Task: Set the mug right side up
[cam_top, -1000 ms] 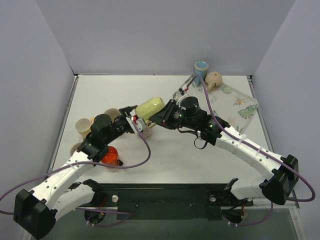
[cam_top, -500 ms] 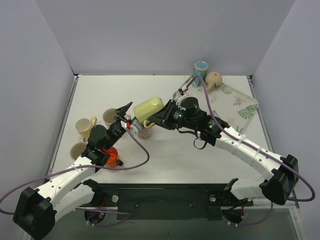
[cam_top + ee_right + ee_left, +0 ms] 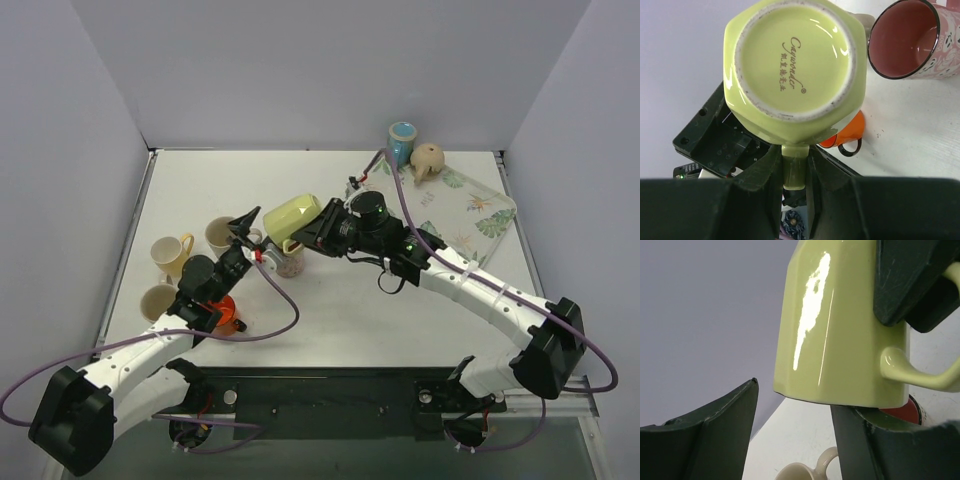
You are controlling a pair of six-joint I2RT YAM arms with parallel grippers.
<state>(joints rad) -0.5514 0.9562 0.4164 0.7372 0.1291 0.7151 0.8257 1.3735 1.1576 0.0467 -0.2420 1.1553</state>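
Two arms over a white table (image 3: 330, 330), both reaching from the near edge toward the middle: right arm (image 3: 480, 295) angled in from the right, left arm (image 3: 140, 350) from the left. On the far right of the table, a leaf-printed mat (image 3: 485, 215).

At the centre, raised clear of the table: yellow-green mug (image 3: 292, 217), tipped onto its side in the top view, neither upright nor inverted. Hangs from the right gripper (image 3: 794, 175), which is clenched on the handle alone, one finger pressed to each side of it, with the body of the mug jutting out beyond the tips. Shows its stamped base squarely to the right wrist camera, so base toward the right arm and the other end toward the left.

Just left of the mug, left gripper (image 3: 254, 238), fingers spread wide and grasping nothing. In the left wrist view, lower edge of the mug directly above the gap between the two fingers (image 3: 715, 435). Finger on the right of that view meets that edge in the picture; actual contact impossible to tell.

Just near of the held mug, a pink mug (image 3: 905, 40) standing mouth up. Farther left, three cream mugs (image 3: 170, 252) and a small orange mug (image 3: 222, 312) beside the left arm. At the far edge of the mat, a blue cup (image 3: 402, 135) and a beige rounded cup (image 3: 428, 158).
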